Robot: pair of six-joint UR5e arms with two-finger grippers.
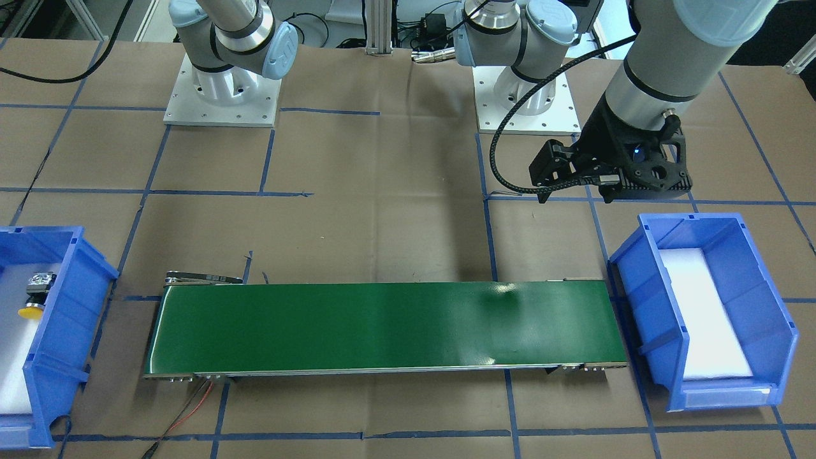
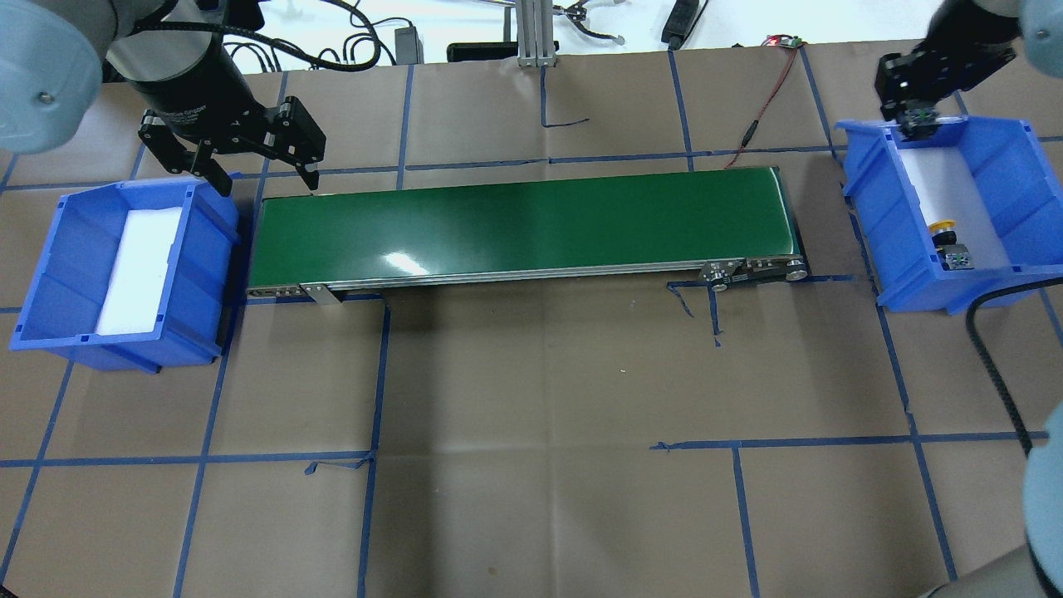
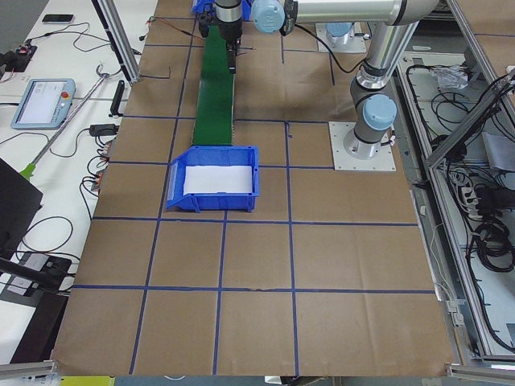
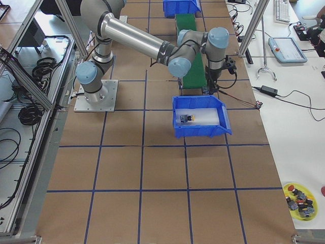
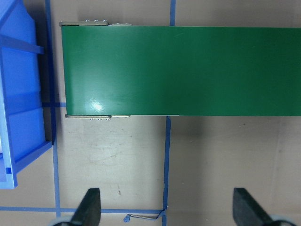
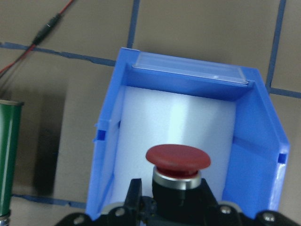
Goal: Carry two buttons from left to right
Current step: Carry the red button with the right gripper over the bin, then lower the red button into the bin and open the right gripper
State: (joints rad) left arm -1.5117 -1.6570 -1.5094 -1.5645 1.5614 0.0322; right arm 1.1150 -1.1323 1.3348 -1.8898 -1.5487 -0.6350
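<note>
Right wrist-mounted view: right gripper (image 6: 175, 195) clamps red button (image 6: 178, 159) above blue bin (image 6: 107, 155), likely for dropping beside yellow button (image 2: 941, 226); left gripper (image 5: 168, 209) spread wide, empty

The right gripper (image 2: 916, 126) holds the red mushroom-capped push-button (image 6: 178, 157) above the far end of the blue plastic bin (image 2: 864, 218). The yellow-capped push-button (image 2: 947, 239) lies inside, below and robot-ward of that gripper. Beneath the left gripper (image 2: 267, 181) sit one end of the green conveyor belt (image 2: 523, 224) and, beside it, a second blue bin (image 2: 50, 274).
</note>
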